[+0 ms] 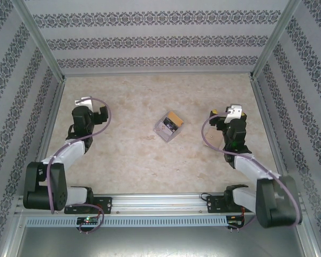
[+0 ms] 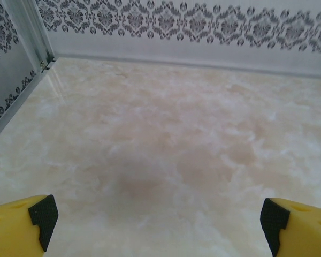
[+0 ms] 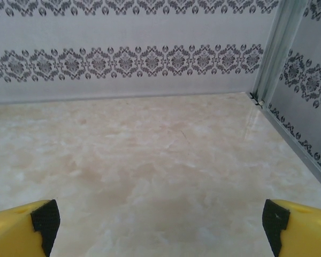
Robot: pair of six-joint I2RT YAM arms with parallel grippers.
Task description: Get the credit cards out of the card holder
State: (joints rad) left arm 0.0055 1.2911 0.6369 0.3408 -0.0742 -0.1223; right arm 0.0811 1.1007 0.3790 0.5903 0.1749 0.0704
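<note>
My left claw (image 2: pixel 160 231) hangs over the bare marbled counter (image 1: pixel 123 160), yellow fingers (image 2: pixel 18 227) spread wide with nothing between them. My right claw (image 3: pixel 160 230) is spread just as wide and is empty too. The card holder (image 1: pixel 168 127) lies askew mid-counter, well apart from both: 3 o'clock from my left claw, 9 o'clock from my right. Its 1 o'clock end shows tan and dark.

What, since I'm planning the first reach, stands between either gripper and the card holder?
Nothing visible does. The card holder lies by itself mid-table, and bare marbled table separates it from the left gripper and the right gripper, both with jaws open and empty.
</note>
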